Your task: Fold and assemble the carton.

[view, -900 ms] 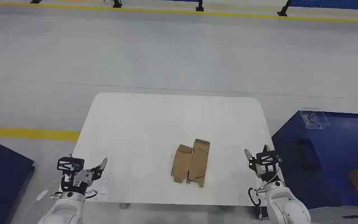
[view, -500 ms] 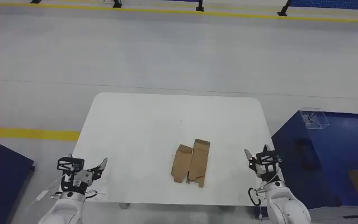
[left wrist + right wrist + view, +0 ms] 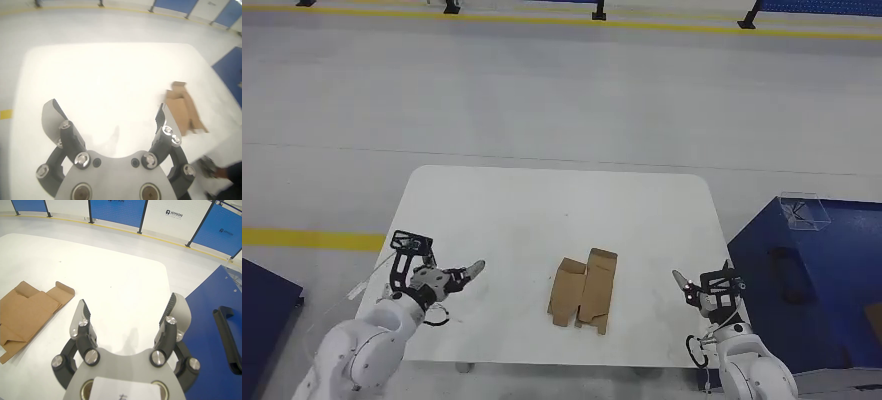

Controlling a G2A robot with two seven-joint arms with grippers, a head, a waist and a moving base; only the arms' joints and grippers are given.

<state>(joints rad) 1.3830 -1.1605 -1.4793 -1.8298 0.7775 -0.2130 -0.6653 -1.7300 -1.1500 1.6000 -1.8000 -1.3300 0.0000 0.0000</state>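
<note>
White counter [image 3: 522, 210] with rounded corners and a plain matte top. Lying right on it is the carton [image 3: 583, 291]: brown cardboard, flattened, flat on the surface, with its flaps sticking out at both ends. The counter's near edge runs close by the carton, and the far edge is well away from it. There's a tiny dark speck [image 3: 565, 213] on the surface beyond the carton, toward that far edge.

carton [image 3: 583, 291]; brown cardboard; unfolded, lying flat; table's near-right part; untouched
</note>
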